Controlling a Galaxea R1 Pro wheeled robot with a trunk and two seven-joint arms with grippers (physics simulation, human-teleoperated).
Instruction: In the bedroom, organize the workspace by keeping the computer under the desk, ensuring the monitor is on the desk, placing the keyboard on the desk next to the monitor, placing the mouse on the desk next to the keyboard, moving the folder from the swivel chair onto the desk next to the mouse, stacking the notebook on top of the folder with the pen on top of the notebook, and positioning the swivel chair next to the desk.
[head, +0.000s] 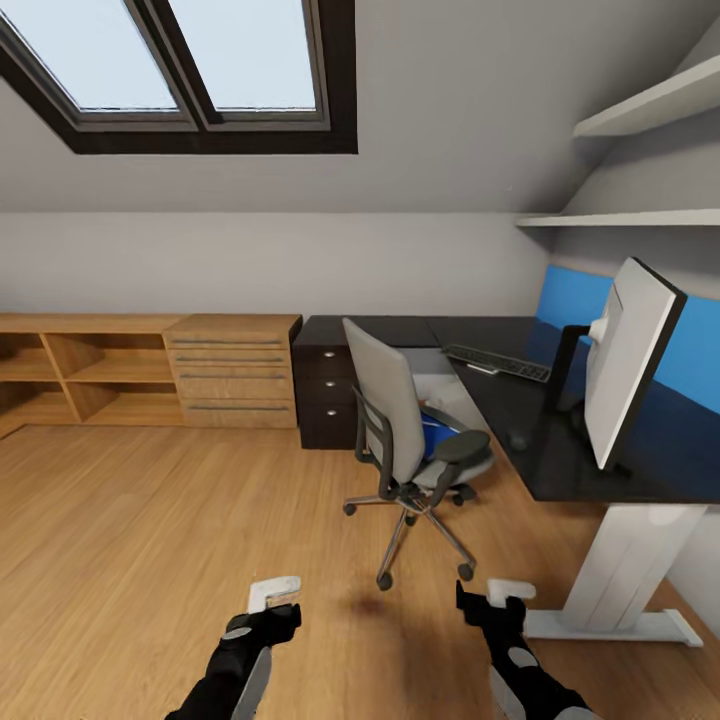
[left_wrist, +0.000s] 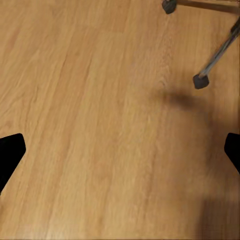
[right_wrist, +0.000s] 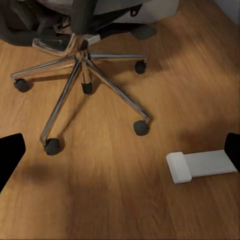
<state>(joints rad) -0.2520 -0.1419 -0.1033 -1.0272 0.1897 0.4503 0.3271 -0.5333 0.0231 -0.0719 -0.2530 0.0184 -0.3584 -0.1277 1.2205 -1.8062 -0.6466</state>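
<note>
From the head view, the swivel chair (head: 415, 440) is standing just beside the desk (head: 560, 470), its grey back turned to the room, with the blue folder (head: 433, 437) lying on its seat. On the desk, the monitor (head: 628, 372) is standing near the keyboard (head: 497, 363), and the mouse (head: 517, 439) is sitting between the chair and the monitor. Both the left gripper (head: 273, 598) and right gripper (head: 492, 596) are hanging low in front of the chair.

In the left wrist view, the fingers (left_wrist: 10, 152) are spread wide over bare wooden floor (left_wrist: 100, 125), gripping nothing.

In the right wrist view, the fingers (right_wrist: 10, 155) are likewise gaping wide and empty, near the chair's chrome base and the white desk foot (right_wrist: 200, 166)

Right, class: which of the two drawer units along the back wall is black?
The black drawer unit beside the swivel chair, with round silver knobs; the wooden cabinet is light.
</note>
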